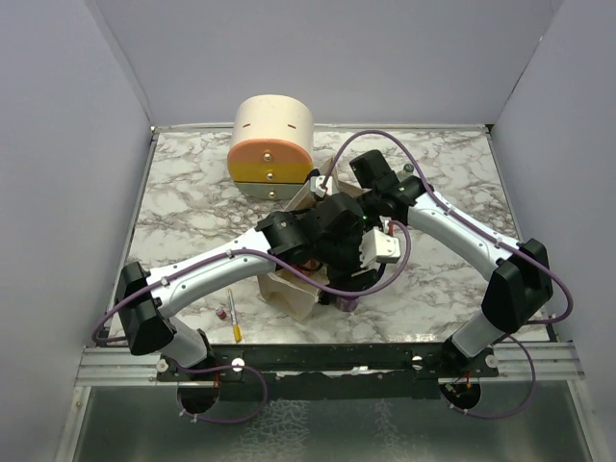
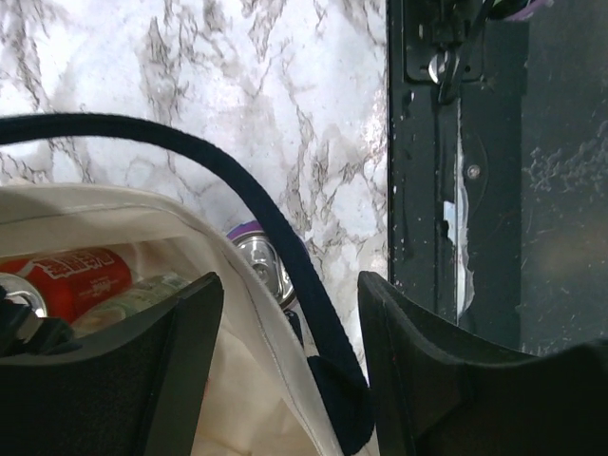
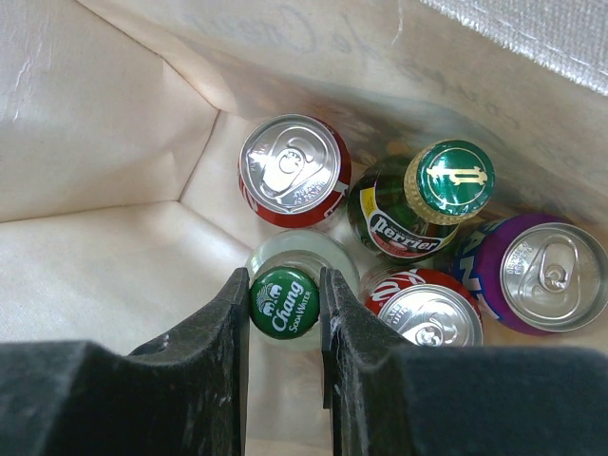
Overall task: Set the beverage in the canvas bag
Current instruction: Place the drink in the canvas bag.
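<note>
right fingers (image 3: pixel 223 337) clamp the green-capped clear glass Chang bottle (image 3: pixel 283 302) inside beige canvas bag (image 3: pixel 104 152) | red can (image 3: pixel 290 169) at its 12 o'clock | left fingers (image 2: pixel 180 366) open, astride navy strap handle (image 2: pixel 114 126)

Held in the matt black right claw (image 3: pixel 283 287), the bottle (image 3: pixel 285 255) is clear glass with a glossy green cap. The cans (image 3: pixel 290 166) beyond it have shiny bare-metal tops. Around them the bag (image 3: pixel 104 256) is matt, finely woven beige cloth.

Overhead camera looks down; both wrist cameras peer closely at the canvas bag (image 3: pixel 114 142).
</note>
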Robot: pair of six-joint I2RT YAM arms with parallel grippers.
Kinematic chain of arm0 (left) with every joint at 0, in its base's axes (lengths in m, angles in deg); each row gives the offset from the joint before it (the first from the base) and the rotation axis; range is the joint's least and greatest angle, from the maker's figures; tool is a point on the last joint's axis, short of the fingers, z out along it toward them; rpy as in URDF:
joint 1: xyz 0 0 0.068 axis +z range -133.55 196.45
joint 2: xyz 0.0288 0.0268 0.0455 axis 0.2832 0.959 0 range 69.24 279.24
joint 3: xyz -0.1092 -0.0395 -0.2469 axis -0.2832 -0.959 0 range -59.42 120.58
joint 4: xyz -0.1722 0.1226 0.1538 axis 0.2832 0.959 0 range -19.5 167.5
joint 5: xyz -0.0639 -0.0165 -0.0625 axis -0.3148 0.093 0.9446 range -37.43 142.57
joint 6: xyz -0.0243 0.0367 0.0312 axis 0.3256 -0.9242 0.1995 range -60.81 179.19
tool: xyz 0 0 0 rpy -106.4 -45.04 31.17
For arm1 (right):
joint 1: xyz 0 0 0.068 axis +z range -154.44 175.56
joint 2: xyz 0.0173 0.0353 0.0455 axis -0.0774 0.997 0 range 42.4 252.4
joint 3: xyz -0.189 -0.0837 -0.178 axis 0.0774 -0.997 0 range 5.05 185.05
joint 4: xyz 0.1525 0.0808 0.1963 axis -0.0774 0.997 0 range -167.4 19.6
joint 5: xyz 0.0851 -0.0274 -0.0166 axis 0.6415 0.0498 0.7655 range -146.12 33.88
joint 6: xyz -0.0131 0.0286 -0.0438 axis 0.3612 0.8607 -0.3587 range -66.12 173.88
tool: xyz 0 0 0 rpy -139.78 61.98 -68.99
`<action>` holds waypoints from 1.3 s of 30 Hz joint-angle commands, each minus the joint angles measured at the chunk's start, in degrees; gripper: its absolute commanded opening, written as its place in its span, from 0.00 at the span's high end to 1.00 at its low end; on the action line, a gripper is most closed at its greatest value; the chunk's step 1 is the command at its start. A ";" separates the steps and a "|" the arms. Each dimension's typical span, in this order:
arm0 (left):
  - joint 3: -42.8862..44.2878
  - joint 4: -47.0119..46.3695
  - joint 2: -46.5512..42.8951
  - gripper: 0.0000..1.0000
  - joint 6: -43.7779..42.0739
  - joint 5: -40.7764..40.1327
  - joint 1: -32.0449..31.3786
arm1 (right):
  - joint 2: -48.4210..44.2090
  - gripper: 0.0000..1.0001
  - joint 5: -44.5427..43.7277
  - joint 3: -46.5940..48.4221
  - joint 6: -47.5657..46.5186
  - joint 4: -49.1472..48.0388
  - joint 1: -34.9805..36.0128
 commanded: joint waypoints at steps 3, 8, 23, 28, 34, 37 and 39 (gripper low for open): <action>-2.49 -2.76 0.29 0.45 -0.05 -3.37 -0.41 | -1.36 0.99 3.77 0.70 3.11 0.30 0.17; -2.16 -3.18 0.48 0.70 -2.02 -2.29 -0.47 | -1.81 0.99 4.43 -0.10 -0.25 1.40 0.13; 3.02 -2.45 -0.95 1.00 -5.39 7.59 -0.38 | -1.16 0.99 2.89 -0.57 -10.65 8.28 0.22; 4.72 -2.03 -1.66 1.00 -6.90 10.94 -0.37 | -0.76 0.99 1.55 -0.19 -11.63 9.64 0.35; 6.83 -1.71 -2.01 1.00 -7.80 13.37 -0.20 | -0.12 0.99 -0.49 1.15 -12.44 11.02 1.09; 7.16 -1.60 -2.53 1.00 -7.88 13.89 0.15 | 0.24 0.99 -1.64 1.49 -12.93 11.81 1.15; 7.26 -1.61 -2.84 1.00 -7.55 14.68 0.51 | 0.45 0.99 -2.37 1.43 -13.27 12.00 1.15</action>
